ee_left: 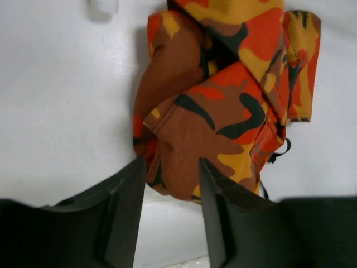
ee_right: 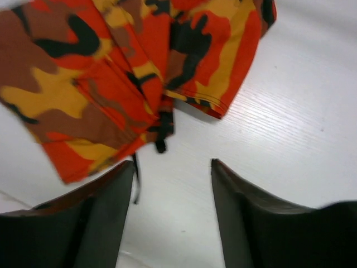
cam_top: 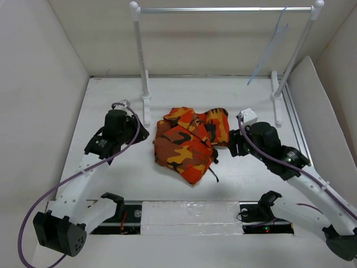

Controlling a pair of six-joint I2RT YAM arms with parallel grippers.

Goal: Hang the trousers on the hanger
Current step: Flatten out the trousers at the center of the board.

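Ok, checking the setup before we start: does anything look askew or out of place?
The orange-and-brown camouflage cloth trousers lie in a crumpled heap on the white table, a black cord trailing out. The thin pale blue hanger hangs slanted from the silver rail.

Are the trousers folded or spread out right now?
Folded: the trousers lie on the table as a compact heap of overlapping layers.

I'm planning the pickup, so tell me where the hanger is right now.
In the top external view the hanger hangs from the right end of the rack's crossbar, just beside the right post, well behind the heaped trousers.
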